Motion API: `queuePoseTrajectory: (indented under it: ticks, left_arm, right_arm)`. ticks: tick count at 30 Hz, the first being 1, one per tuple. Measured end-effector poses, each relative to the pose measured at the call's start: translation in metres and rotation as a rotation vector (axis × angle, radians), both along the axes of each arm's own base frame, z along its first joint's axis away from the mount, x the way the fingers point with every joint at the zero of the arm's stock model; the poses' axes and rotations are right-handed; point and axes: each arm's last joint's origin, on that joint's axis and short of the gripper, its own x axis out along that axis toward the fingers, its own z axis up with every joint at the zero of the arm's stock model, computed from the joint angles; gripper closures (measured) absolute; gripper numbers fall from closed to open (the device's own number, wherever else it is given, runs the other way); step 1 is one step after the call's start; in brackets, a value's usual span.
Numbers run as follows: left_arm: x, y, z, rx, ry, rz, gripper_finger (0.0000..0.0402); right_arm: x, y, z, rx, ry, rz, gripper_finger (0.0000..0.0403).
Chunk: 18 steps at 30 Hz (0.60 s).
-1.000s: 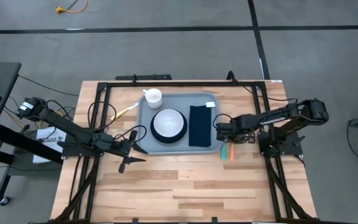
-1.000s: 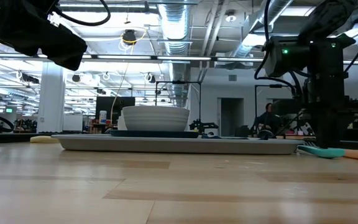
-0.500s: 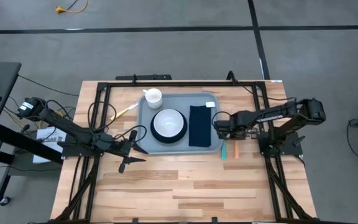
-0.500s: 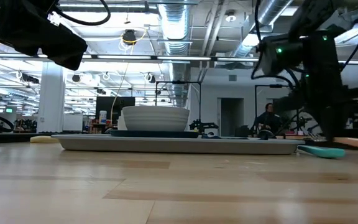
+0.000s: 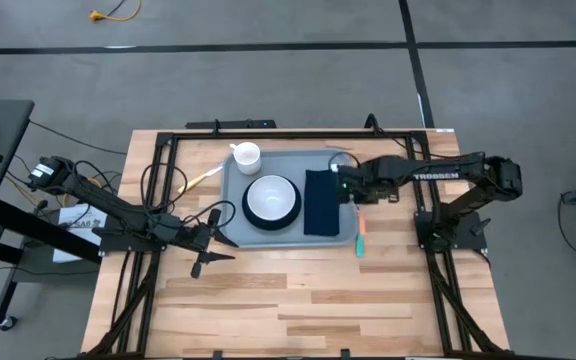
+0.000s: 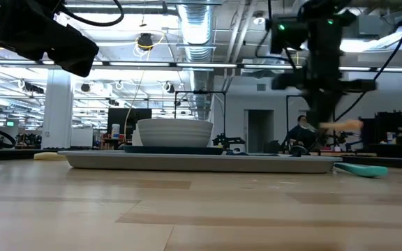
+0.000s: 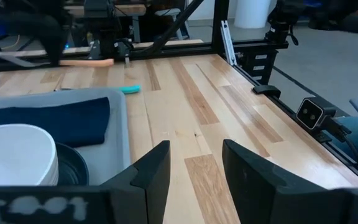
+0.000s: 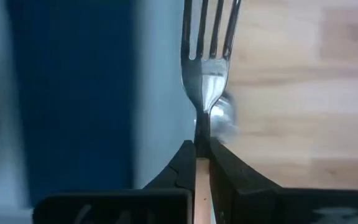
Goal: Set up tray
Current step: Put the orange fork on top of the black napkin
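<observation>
The light grey-blue tray (image 5: 288, 160) lies at the table's middle. It carries a white bowl (image 5: 271, 198) on a dark plate, a white cup (image 5: 246, 155) and a dark navy cloth (image 5: 320, 200). My right gripper (image 5: 340, 185) hangs above the tray's right part, beside the cloth, shut on an orange-handled fork (image 6: 340, 125). My left gripper (image 5: 208, 242) waits open near the tray's near-left corner. A teal-handled utensil (image 5: 360, 241) lies flat on the wood just right of the tray. My right gripper (image 8: 202, 149) pinches the fork between its two fingers where the metal neck (image 8: 202, 127) meets the handle. The tines (image 8: 210, 25) stick out ahead of the fingertips. The fingers come from above. The fork is lifted clear and about level, its orange handle (image 6: 342, 125) jutting sideways.
A yellow-handled utensil (image 5: 200, 180) lies on the wood left of the tray. A black frame (image 5: 268, 133) runs round the table's far edge and sides. Bare wood fills the table's near half. A person (image 6: 301, 132) sits in the room far behind.
My right gripper has risen from the wood right of the tray, lifting the orange-handled fork clear. It has moved toward the table's left and far edge, over the tray's right part. The teal utensil has stayed where it was.
</observation>
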Motion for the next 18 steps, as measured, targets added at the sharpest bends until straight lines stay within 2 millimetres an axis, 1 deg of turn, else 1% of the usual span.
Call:
queuePoseTrajectory:
  ticks: [4, 8, 10, 12, 16, 18]
  left_arm:
    - [0.0, 0.0, 0.0, 0.009, -0.005, -0.002, 0.0267]
    - [0.0, 0.0, 0.0, 0.01, -0.008, -0.002, 0.0267]
    - [0.0, 0.0, 0.0, 0.016, -0.009, -0.004, 0.0267]
    - [0.0, 0.0, 0.001, 0.014, -0.014, -0.004, 0.0267]
    - [0.0, 0.0, 0.002, 0.011, -0.022, -0.004, 0.0267]
    - [0.0, 0.0, 0.002, 0.011, -0.022, -0.004, 0.0267]
  right_arm:
    - [0.013, -0.01, 0.02, -0.035, -0.112, 0.031, 0.0398]
    - [0.022, -0.019, 0.032, -0.067, -0.199, 0.044, 0.0398]
    - [0.029, -0.023, 0.03, -0.068, -0.209, 0.043, 0.0398]
    - [0.035, -0.029, 0.024, -0.047, -0.182, 0.051, 0.0398]
    - [0.059, -0.04, 0.001, 0.009, -0.135, 0.109, 0.0396]
    - [0.074, -0.047, -0.005, 0.034, -0.168, 0.142, 0.0392]
